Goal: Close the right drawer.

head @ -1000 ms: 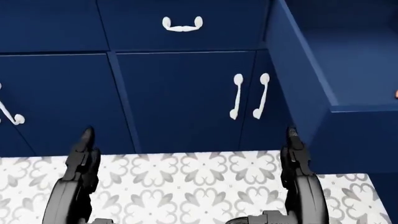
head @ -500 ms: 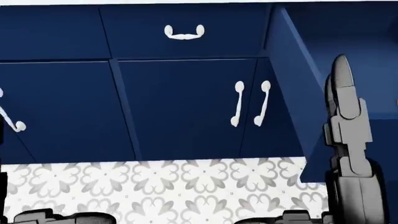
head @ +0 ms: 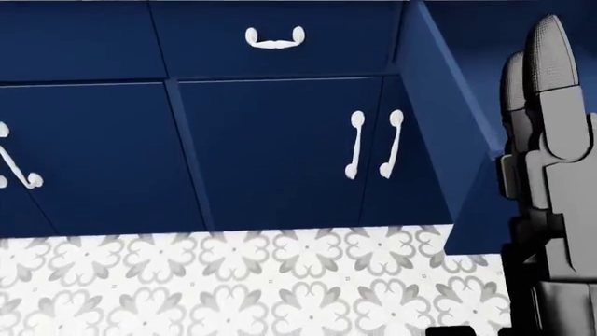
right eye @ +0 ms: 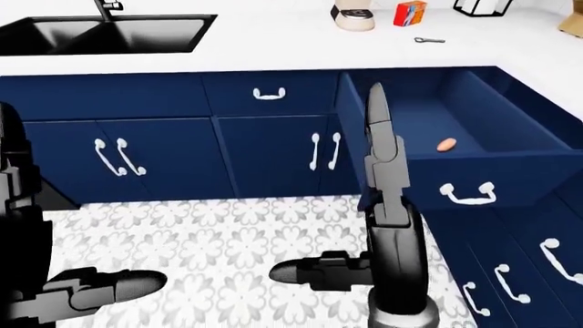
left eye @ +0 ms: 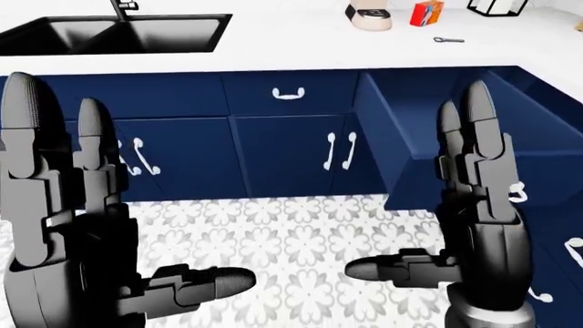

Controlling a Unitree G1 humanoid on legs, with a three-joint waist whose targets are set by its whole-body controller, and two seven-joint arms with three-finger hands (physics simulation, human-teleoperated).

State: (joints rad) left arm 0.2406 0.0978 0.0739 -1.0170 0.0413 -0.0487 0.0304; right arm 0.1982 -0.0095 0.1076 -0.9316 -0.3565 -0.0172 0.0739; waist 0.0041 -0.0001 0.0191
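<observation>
The right drawer [right eye: 456, 130] stands pulled out of the blue cabinets at the right of the right-eye view. It has a white handle [right eye: 468, 195] on its face and a small orange thing [right eye: 446, 145] inside. Its side wall shows in the head view [head: 439, 105]. My right hand [left eye: 460, 205] is raised with fingers upright and thumb out, open and empty, in front of the drawer's near left corner. It also shows in the head view [head: 551, 154]. My left hand [left eye: 91, 219] is raised at the left, open and empty.
A closed drawer with a white handle [left eye: 288, 94] and cabinet doors with paired handles [left eye: 339, 152] lie left of the open drawer. The white counter [left eye: 292, 41] bears a black sink [left eye: 109, 34], an orange box [left eye: 426, 12] and a small utensil [left eye: 448, 40]. More drawer handles [right eye: 506, 283] show at the lower right.
In the head view my right hand has risen along the right edge, up in front of the open drawer. My left hand has left that view. The camera has wobbled slightly up and down.
</observation>
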